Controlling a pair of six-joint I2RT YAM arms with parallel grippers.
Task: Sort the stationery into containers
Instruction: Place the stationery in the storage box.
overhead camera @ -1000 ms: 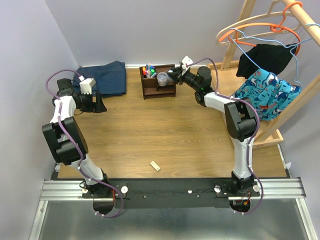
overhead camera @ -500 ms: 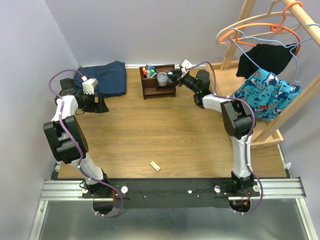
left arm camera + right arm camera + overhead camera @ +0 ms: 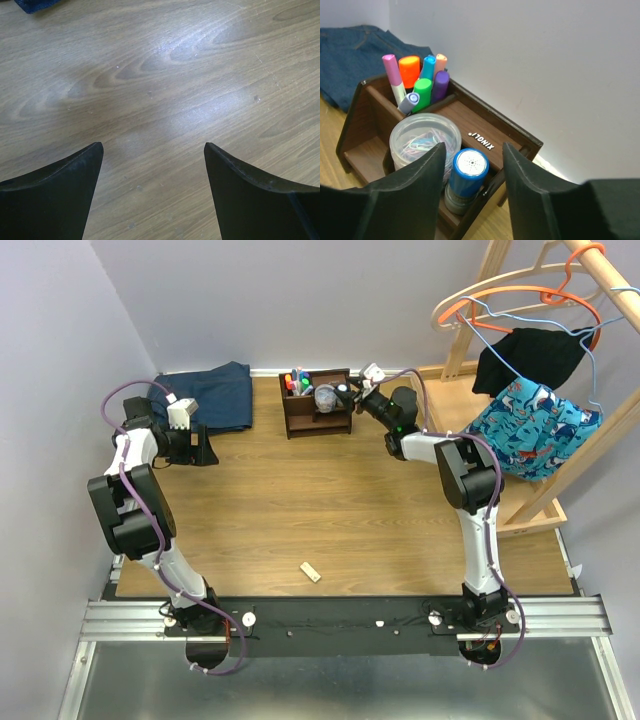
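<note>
The dark brown organiser [image 3: 318, 412] [image 3: 485, 127] stands at the back of the table. Its tall section holds several markers and highlighters [image 3: 417, 80] [image 3: 295, 380]. On its lower shelf a clear round tub [image 3: 422, 137] [image 3: 326, 397] of paper clips stands beside an upright blue-grey cylinder [image 3: 468, 175]. My right gripper [image 3: 473, 146] [image 3: 348, 395] hovers over the cylinder, open, with a gap on each side. A small beige block [image 3: 311, 572] lies near the front edge. My left gripper [image 3: 153, 145] [image 3: 200, 447] is open over bare wood at the left.
A folded blue denim cloth [image 3: 215, 395] [image 3: 350, 45] lies at the back left, behind the left gripper. A light-wood rack [image 3: 520, 490] with hangers and clothes stands at the right. The wall is close behind the organiser.
My right gripper's jaws have widened and let go of the blue-grey cylinder, which now stands on the lower shelf. The right arm shifted slightly left. The left arm barely moved.
</note>
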